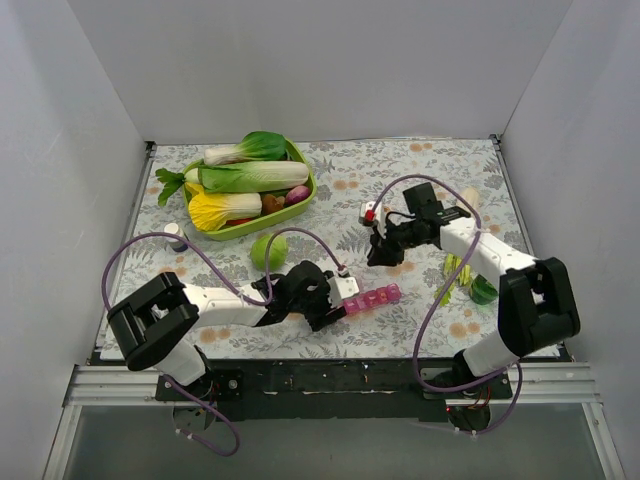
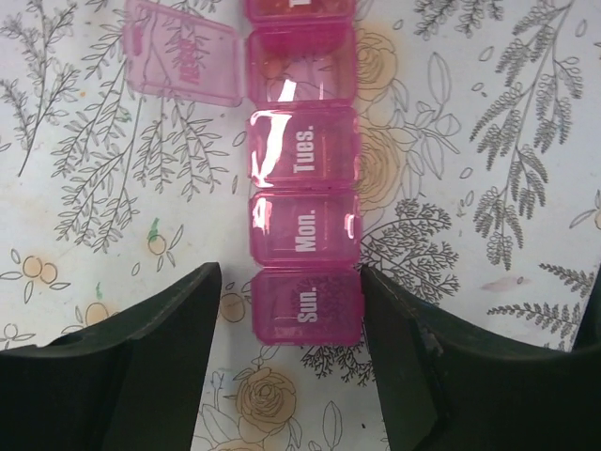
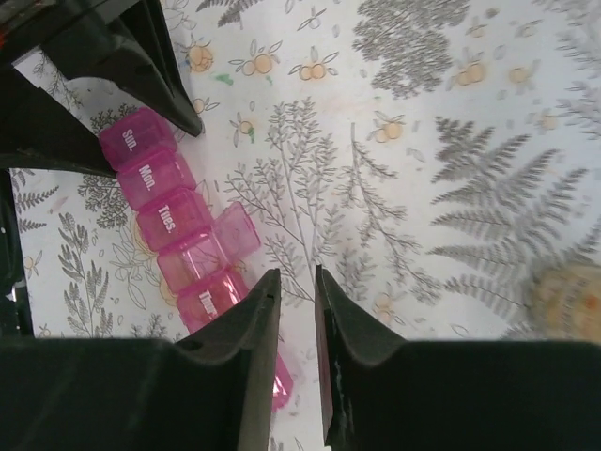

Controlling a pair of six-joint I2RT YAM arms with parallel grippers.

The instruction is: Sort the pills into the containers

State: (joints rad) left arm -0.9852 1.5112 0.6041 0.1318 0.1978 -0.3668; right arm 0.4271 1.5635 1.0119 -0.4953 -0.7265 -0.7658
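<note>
One pink organiser lies on the surface: 1 lid flipped open at its 4th cell, Sun./Mon./Tues. lids shut. Left pincer wide, straddling its Sun. end. Right pincer narrow, above its other end; pill inside, can't tell. Sorting prob. unfinished; no pills seen inside.

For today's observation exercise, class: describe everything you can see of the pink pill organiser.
The pill organiser is a narrow strip of translucent pink plastic, with square compartments in a row and lids printed Sun., Mon. and Tues. in white. It lies flat on the floral tablecloth. The compartment after Tues. has its open lid flipped sideways; the three labelled ones are shut. The left pincer straddles the Sun. end, open, with a gap showing on at least one side.
</note>
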